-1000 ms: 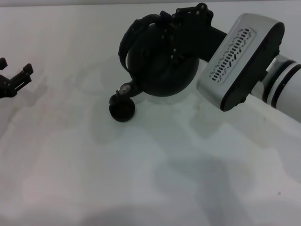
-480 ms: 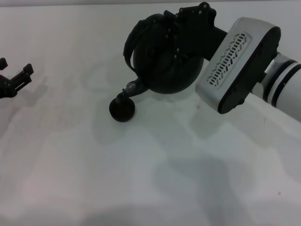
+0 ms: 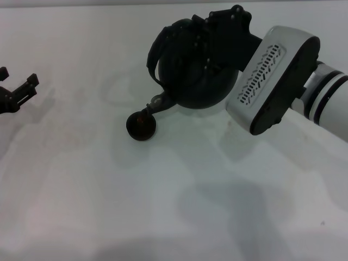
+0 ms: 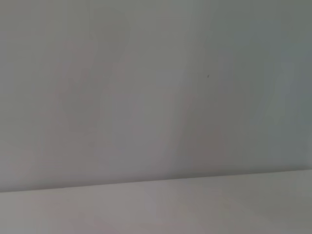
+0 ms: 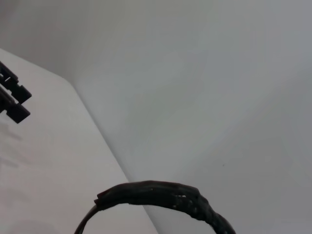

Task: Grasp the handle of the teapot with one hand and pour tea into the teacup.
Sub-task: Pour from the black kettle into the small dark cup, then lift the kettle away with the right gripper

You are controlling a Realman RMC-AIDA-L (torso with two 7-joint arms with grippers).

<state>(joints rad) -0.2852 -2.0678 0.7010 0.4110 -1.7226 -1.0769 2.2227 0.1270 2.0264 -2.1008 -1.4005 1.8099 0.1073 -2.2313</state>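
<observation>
The left gripper (image 3: 13, 92) sits at the nine o'clock edge of the head view, low over the white table (image 3: 163, 206), its fingers spread apart and holding nothing; it is well apart from everything else. In the right wrist view it shows again as a small dark shape (image 5: 12, 100) at the far side of the table.

Toward the middle of the head view, the teacup (image 3: 142, 126) stands upright on the table, a small dark round cup with a faint reddish glint inside; whether that is liquid cannot be told.

Just at the cup's one o'clock, the teapot (image 3: 198, 70) hangs tilted, its short spout (image 3: 156, 103) pointing down toward seven o'clock and ending right at the cup's rim. What the pot holds is hidden.

The handle (image 3: 163, 46) arches over the pot's upper left side. The right gripper (image 3: 220, 35) is clamped on it from the pot's two o'clock side, the fingers closed around the wrapped grip. The right wrist view shows the ribbed arc of the handle (image 5: 161, 195) close to the lens.
</observation>
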